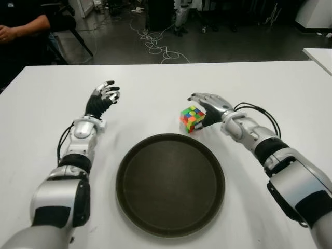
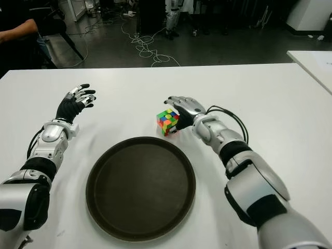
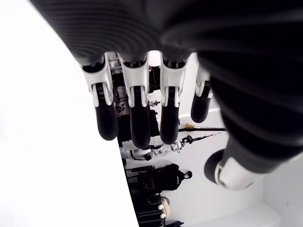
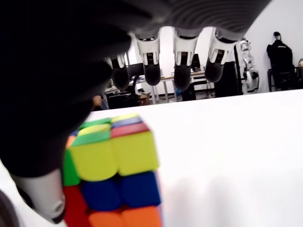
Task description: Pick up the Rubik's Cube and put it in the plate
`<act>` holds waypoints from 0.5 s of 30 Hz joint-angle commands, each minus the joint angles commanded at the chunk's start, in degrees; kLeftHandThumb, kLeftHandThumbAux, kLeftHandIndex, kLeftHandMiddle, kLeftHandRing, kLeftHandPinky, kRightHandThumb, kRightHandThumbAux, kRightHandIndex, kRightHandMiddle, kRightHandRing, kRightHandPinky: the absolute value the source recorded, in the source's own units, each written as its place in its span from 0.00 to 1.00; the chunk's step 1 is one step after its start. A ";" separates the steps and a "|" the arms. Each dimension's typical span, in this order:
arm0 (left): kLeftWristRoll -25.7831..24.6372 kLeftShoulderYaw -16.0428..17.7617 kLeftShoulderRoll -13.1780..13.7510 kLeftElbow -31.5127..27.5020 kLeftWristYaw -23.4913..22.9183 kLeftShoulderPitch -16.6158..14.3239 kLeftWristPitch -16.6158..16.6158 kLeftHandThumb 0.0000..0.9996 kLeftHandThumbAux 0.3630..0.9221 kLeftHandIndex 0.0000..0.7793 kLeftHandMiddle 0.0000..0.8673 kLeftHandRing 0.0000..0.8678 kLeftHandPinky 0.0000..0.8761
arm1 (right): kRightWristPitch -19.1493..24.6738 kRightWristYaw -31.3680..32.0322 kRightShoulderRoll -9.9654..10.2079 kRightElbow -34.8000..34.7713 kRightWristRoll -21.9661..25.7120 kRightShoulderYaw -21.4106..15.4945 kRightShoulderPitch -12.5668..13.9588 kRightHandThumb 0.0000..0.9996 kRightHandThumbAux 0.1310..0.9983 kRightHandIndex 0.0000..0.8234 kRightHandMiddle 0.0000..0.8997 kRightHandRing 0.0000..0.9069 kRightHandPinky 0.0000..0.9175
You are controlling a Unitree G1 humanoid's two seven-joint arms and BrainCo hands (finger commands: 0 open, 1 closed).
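The Rubik's Cube (image 1: 192,119) sits on the white table (image 1: 270,88), near its middle, just past the far rim of the round dark plate (image 1: 129,161), slightly right of the plate's centre and apart from that rim.

Going left to right: the left hand (image 1: 102,98) shows over the left part of the table, well apart from plate and cube, its fingers spread and holding nothing. The plate lies toward the near edge, empty. Then comes the cube, and against its right side the right hand (image 1: 210,106), palm beside the cube and fingers (image 4: 182,73) stretched out above it, not closed; the thumb appears down alongside the cube's near face. I judge nothing is grasped yet.

The risk lies in the closing. The fingers reach beyond the cube's top, so if they curl from here they may catch only the upper edge and tip or roll it away toward the far side. A thumb pressing first could shove the cube sideways across the smooth table. A shallow pinch might also let it slip during the carry and land on the plate's raised rim.
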 joint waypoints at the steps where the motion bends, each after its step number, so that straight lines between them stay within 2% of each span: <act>1: 0.00 0.00 0.00 -0.01 -0.02 0.01 -0.02 0.16 0.52 0.22 0.29 0.28 0.29 | -0.08 0.09 0.08 0.06 -0.01 -0.01 -0.01 0.00 0.67 0.10 0.09 0.11 0.14; 15: 0.13 0.00 -0.10 -0.18 0.17 0.15 -0.48 0.16 0.52 0.23 0.29 0.28 0.28 | -0.23 2.60 0.74 -0.42 -0.33 0.01 -0.13 0.00 0.64 0.08 0.08 0.09 0.10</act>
